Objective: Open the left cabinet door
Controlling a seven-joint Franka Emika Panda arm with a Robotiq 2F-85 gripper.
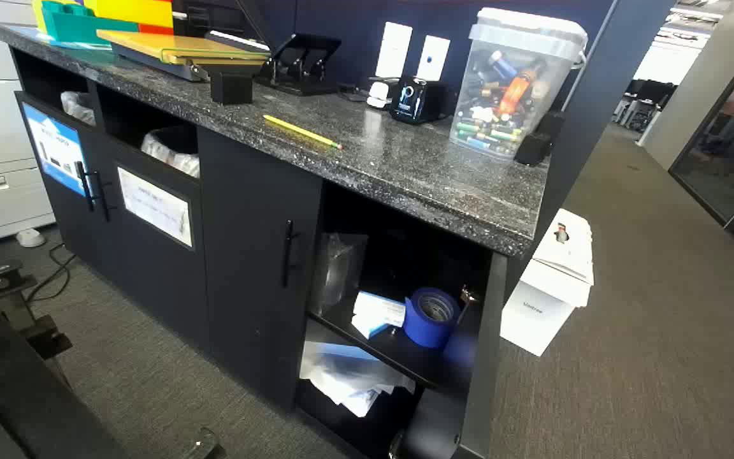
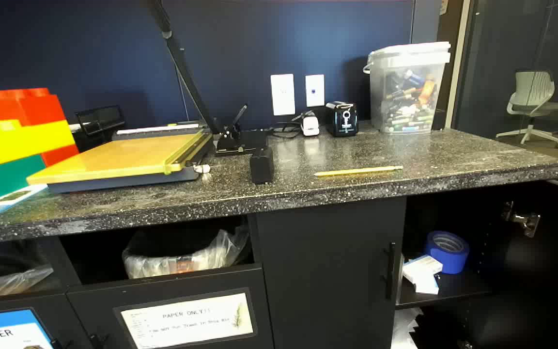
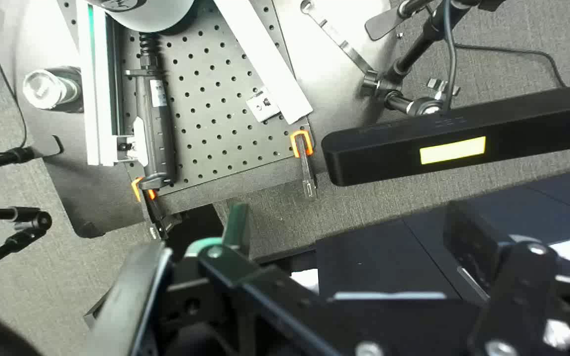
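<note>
wrist view: tool spread wide; both exterior views: left cabinet door closed

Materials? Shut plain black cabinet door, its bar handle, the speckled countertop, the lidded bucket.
Cabinet door: probably laminate or painted board; flat matte black, no visible grain.
Bar handle: likely coated metal, judging by the slim straight bar; plastic possible.
Countertop: stone or stone-look laminate, can't tell; dark speckle, glossy reflections.
Bucket: almost certainly plastic; smooth, slightly cloudy, see-through walls.
</note>
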